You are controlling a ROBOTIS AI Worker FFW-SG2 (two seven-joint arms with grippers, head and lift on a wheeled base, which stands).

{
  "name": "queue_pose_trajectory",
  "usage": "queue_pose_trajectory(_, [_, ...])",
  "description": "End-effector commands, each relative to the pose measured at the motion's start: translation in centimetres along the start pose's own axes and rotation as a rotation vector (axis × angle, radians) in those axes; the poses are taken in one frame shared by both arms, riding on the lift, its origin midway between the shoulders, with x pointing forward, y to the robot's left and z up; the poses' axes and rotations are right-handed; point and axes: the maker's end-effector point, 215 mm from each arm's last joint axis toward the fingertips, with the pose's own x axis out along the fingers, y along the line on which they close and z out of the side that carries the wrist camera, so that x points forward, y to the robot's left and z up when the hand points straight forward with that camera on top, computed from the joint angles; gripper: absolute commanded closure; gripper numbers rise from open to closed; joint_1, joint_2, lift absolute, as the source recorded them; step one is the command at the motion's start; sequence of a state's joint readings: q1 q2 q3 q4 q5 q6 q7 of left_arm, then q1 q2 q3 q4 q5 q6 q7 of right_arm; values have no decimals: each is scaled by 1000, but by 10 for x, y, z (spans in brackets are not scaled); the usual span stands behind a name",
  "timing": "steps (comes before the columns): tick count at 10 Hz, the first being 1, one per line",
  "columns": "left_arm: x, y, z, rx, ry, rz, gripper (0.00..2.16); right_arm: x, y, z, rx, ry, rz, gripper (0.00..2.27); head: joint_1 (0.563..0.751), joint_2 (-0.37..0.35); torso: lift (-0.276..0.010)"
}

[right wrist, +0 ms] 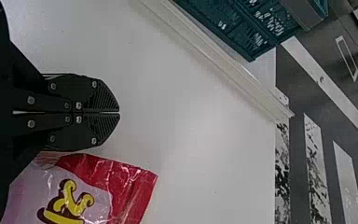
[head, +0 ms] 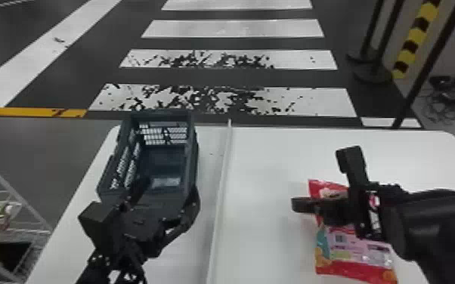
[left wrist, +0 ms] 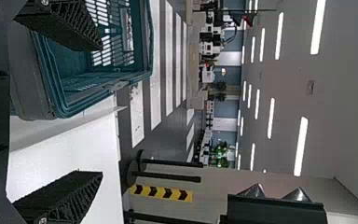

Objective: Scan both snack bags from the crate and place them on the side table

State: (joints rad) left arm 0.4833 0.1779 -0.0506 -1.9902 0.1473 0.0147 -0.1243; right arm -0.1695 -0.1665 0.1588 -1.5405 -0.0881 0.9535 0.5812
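Black right arm (head: 446, 219) comes in from the head view's right edge, its gripper (head: 298, 204) low over the white table (head: 264, 162) with the jaws clenched together and nothing between them. Partly under that arm lies a red-and-pink snack bag (head: 351, 268); the right wrist view puts it just beside the fingers, yellow lettering up. It is a single bag, though the arm covers the middle.

Left of the pale ridge (head: 220, 189) (a thin, raised strip across the tabletop) sits the dark blue-green crate (head: 194, 151). At its near end is the left gripper (head: 168, 189), jaws released and spread wide, one over the crate's side and one nearer the ridge.
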Motion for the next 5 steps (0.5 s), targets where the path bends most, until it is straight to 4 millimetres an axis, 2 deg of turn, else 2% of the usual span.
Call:
queue_pose_trajectory(1, [-1,1,0,0,0,0,39,-3,16,-4,11,11,28,2253,695,86,-95])
queue_pose_trajectory(3, [-2,1,-1,2,2,0,39,-21,49,-16,54,32,98,2253,695,104,-95])
queue_pose_trajectory(4, [0,1,-1,0,2,-1,39,-37,67,-8,111,19,167,2253,695,118,-95])
queue_pose_trajectory(5, [1,-2,0,-1,0,-6,39,-61,69,9,149,-22,197,2253,695,130,-95])
